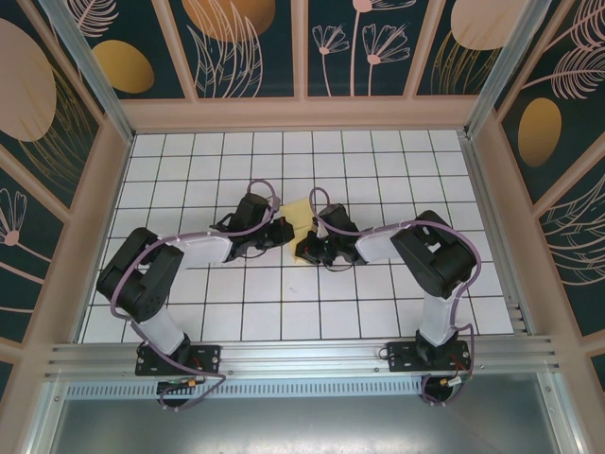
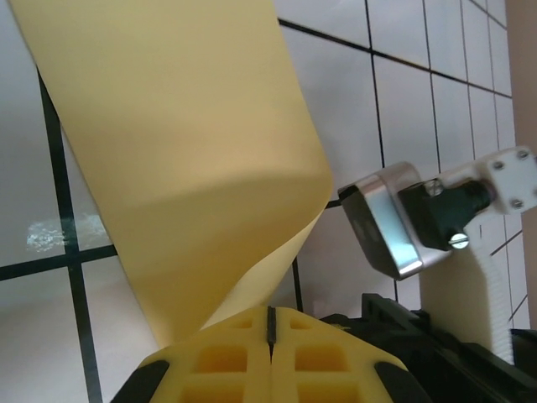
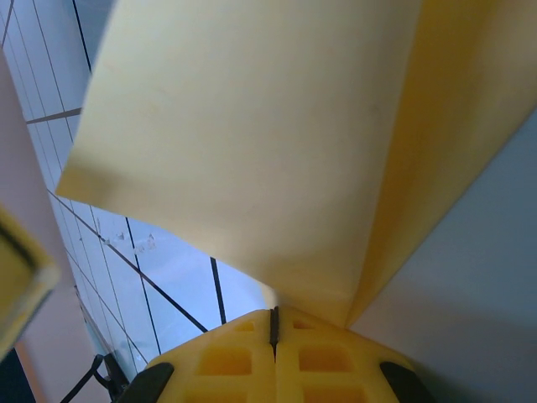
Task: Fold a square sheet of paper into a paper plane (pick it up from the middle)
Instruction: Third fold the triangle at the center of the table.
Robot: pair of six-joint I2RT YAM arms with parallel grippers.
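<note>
Left gripper (image 1: 280, 233): yellow pads (image 2: 226, 357) pressed flat together, pinching the lower edge of the thin bright yellow square sheet of paper (image 1: 299, 217). Seen from the left wrist as a curled band standing up off the closed tips, clear of the white grid-tiled table (image 1: 378, 170). Just to the right, right gripper (image 1: 308, 249): likewise clamped tight on the same sheet, bent there into a steep fold above its pads. Held near the table's middle, between the two facing grippers, above the tiles.
</note>
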